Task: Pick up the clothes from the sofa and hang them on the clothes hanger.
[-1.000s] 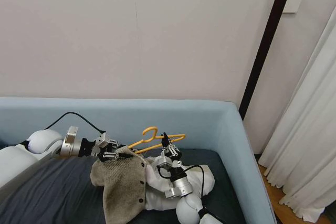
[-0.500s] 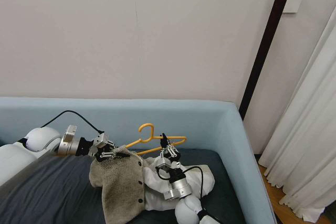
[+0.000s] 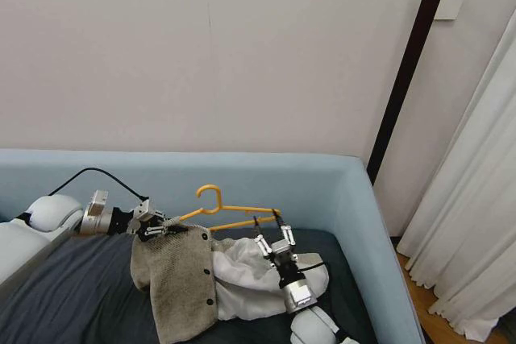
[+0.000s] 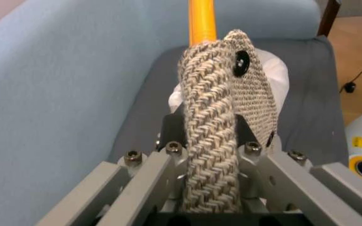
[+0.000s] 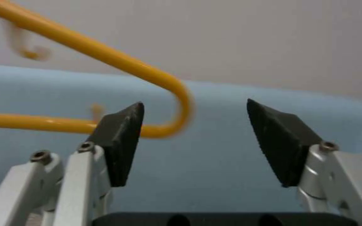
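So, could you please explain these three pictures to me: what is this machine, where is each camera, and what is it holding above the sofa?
It is a robot with two arms, each ending in a metal gripper. The wide picture comes from a camera on its head. The two close pictures come from cameras on its wrists. On the light blue sofa lies a beige knitted cardigan with dark buttons and a white lining. The left gripper is shut on the cardigan's shoulder, where one end of the yellow clothes hanger goes into the knit. The right gripper is open, close to the hanger's other end.
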Robot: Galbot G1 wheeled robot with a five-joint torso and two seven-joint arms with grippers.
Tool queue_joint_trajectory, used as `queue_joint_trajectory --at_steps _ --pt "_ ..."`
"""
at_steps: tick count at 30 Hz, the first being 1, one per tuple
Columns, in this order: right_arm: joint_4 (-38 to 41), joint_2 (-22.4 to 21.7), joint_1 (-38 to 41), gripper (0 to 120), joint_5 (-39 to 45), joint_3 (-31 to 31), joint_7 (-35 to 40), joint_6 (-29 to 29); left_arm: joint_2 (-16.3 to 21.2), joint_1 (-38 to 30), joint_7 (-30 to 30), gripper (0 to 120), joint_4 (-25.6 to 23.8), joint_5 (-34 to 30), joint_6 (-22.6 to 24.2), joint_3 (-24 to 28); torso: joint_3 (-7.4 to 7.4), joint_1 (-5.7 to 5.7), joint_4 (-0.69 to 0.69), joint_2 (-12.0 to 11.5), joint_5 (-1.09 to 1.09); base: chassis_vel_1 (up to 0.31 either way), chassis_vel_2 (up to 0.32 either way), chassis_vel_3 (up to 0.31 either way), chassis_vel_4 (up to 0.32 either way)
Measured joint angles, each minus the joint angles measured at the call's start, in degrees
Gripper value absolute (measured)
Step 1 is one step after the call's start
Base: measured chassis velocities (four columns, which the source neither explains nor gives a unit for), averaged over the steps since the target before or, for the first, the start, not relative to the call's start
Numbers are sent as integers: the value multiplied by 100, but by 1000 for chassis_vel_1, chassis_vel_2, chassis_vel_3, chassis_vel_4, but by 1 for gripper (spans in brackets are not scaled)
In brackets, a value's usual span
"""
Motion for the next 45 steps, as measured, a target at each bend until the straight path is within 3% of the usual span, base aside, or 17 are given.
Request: queue_joint_trajectory --at_steps 5,7,9,12,13,15,17,18,20,23,30,32,37,45 --pt "2 -66 51 84 724 162 29 -235 -26 70 -28 7 46 75 -5 -113 0 0 1 0 0 0 0 0 0" --pt "33 -202 169 95 1601 243 26 -942 -51 146 -42 7 83 127 -27 -246 0 0 0 0 -1 0 0 0 0" --pt "24 -232 209 97 1783 251 10 -1144 -51 172 -43 7 83 133 -31 -288 0 0 0 0 0 0 0 0 0" --pt "-464 -351 694 100 2960 362 -643 -2954 -13 392 -62 7 -18 140 -40 -515 0 0 0 0 -1 0 0 0 0" --pt "-464 -351 694 100 2960 362 -643 -2954 -13 392 -62 7 -18 140 -40 -515 0 0 0 0 -1 0 0 0 0" --pt "-1164 -232 1078 100 2813 385 -1353 -3365 39 532 -66 7 -106 140 -41 -644 1 0 1 0 0 0 0 0 0" --pt "-2023 18 1486 100 2293 350 -1971 -3323 72 631 -67 7 -186 135 -42 -746 0 0 2 0 -1 0 0 0 0" --pt "-2023 18 1486 100 2293 350 -1971 -3323 72 631 -67 7 -186 135 -42 -746 0 0 2 0 -1 0 0 0 0" --pt "-3108 412 1907 100 1773 374 -2418 -3240 147 816 -71 7 -310 127 -32 -899 1 0 0 0 -1 0 0 0 0" --pt "-3845 797 2210 100 1300 471 -2776 -3359 237 1063 -81 7 -451 116 -29 -1112 1 0 3 0 -1 0 0 0 0" --pt "-3991 971 2188 100 627 478 -3646 -3458 301 1320 -119 7 -632 110 -27 -1313 0 0 2 0 -1 0 0 0 0" --pt "-4133 991 2098 100 -50 431 -3997 -3327 312 1380 -134 7 -703 109 -27 -1341 0 0 0 0 -1 0 0 0 0" --pt "-4342 1030 1939 100 -1012 409 -4169 -3153 333 1520 -140 7 -799 107 -23 -1460 0 0 0 0 -1 0 0 0 0" --pt "-4645 1187 1911 100 -1514 450 -3912 -2819 319 1674 -141 7 -848 111 -23 -1585 -1 0 1 1 -1 0 0 0 0"
